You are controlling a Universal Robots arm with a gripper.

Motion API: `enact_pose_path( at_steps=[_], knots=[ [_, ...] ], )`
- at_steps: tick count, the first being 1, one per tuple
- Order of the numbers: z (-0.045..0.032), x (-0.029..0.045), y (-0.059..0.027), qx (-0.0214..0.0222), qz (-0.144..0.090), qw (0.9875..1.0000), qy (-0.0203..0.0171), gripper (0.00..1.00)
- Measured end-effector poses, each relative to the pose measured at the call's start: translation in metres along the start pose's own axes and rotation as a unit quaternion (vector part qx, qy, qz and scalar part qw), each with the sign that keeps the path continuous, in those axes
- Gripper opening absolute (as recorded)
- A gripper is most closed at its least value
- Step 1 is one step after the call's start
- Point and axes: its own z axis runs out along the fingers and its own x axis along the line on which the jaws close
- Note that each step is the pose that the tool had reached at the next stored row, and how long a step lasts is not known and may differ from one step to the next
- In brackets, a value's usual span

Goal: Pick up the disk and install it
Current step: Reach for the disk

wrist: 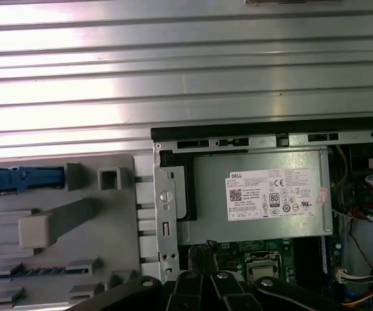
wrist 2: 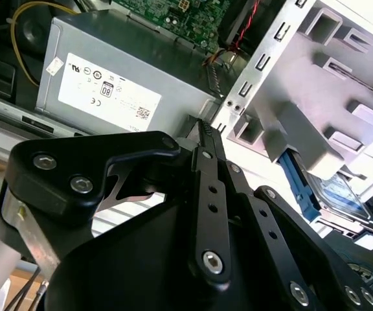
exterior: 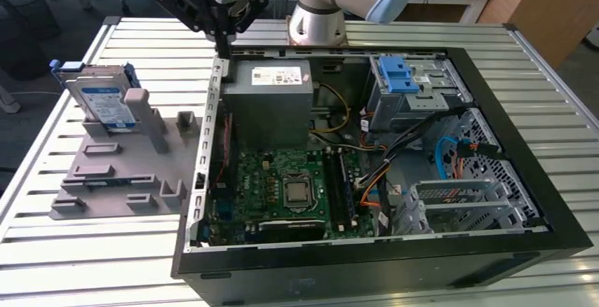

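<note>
One disk (exterior: 105, 102), one slotted stand (exterior: 112, 175), one power supply (exterior: 271, 107), one case (exterior: 374, 272).

disk (exterior: 101, 98) standing on edge, near upright, slotted into the far end of the grey stand (exterior: 103, 181) at the exterior view's left, well apart from the open case (exterior: 374, 265). silver body, blue-and-white label facing out, blue bracket wrapping its edges. in the first wrist view the disk (wrist: 28, 178) shows edge-on, a thin blue strip at the stand's corner. in the second wrist view its silver face and blue rim peek past the stand.
</note>
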Motion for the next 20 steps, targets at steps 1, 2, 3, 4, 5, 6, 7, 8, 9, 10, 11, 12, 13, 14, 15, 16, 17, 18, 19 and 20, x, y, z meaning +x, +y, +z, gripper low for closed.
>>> enact_pose_path(
  at_steps=[1,2,3,4,5,6,7,8,9,10,11,12,13,14,15,16,17,18,19,20],
  knots=[
    [0.0,0.0011,0.0,0.0,0.0,1.0,0.0,0.11],
    [0.0,0.0022,0.0001,0.0,0.0,1.0,0.0,0.11],
    [0.0,0.0032,0.0001,0.0,0.0,1.0,0.0,0.11],
    [-0.0001,0.0043,0.0001,0.0,0.0,1.0,0.0,0.11],
    [0.0,0.0054,0.0001,0.0,0.0,1.0,0.0,0.11],
    [-0.0001,0.0066,0.0001,0.0,0.0,1.0,0.0,0.11],
    [-0.0001,0.0077,0.0001,0.0,0.0,1.0,0.0,0.11],
    [-0.0001,0.0087,0.0002,0.0,0.0,1.0,0.0,0.11],
    [-0.0001,0.0098,0.0002,0.0,0.0,1.0,0.0,0.11],
    [-0.0001,0.0108,0.0002,0.0,0.0,1.0,0.0,0.11],
    [-0.0001,0.0118,0.0002,0.0,0.0,1.0,0.0,0.11],
    [-0.0002,0.0129,0.0003,0.0,0.0,1.0,0.0,0.11],
    [-0.0001,0.0139,0.0003,-0.0001,0.0,1.0,-0.0001,0.11],
    [-0.0002,0.0149,0.0003,0.0,0.0,1.0,0.0,0.11],
    [-0.0002,0.0159,0.0003,0.0,0.0,1.0,0.0,0.11],
    [-0.0002,0.017,0.0004,0.0,0.0,1.0,-0.0001,0.11],
    [-0.0002,0.018,0.0004,0.0,0.0,1.0,0.0,0.11],
    [-0.0002,0.019,0.0004,0.0,0.0,1.0,0.0,0.11],
    [-0.0002,0.02,0.0005,0.0,0.0,1.0,0.0,0.11],
    [-0.0003,0.021,0.0005,0.0,0.0,1.0,0.0,0.11]
  ],
)
